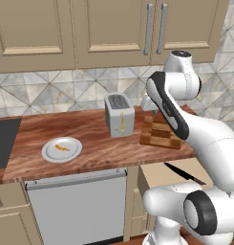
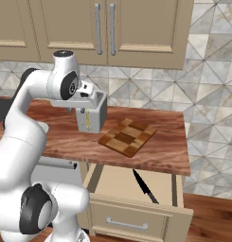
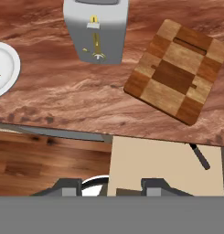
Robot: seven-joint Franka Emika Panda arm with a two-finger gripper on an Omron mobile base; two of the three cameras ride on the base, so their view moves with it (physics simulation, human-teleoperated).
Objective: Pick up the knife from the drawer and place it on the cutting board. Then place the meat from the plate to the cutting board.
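Here we see the two-finger gripper [image 3: 112, 186] held high above the front edge of the reddish-brown wood countertop [image 1: 90, 131]. In the hand view its two small dark finger tips [image 3: 67, 186] stand apart with nothing between them, so the jaws are partly open and hold nothing.

The light tan wooden box drawer [image 2: 118, 186] is pulled out below the counter edge, and the long, thin, all-black kitchen knife [image 2: 145, 187] lies slantwise on its pale floor. In the left base view the knife [image 1: 184, 174] shows as a dark line beside the arm, and in the hand view only one end of it [image 3: 200, 156] appears, near the drawer's [image 3: 159, 160] far side.

The rectangular checkered wooden cutting board [image 2: 127, 137] lies on the countertop just behind the drawer, turned at an angle to the counter edge, with nothing on it. A grey metal toaster [image 1: 119, 115] stands upright next to the board [image 1: 159, 133], to its left in the left base view.

Further left, well apart from the board, the round shallow white plate [image 1: 61, 149] rests on the countertop, and the tiny thin orange strip of meat [image 1: 62, 148] lies on it. The plate's [image 3: 4, 68] edge also shows in the hand view, at the left side.
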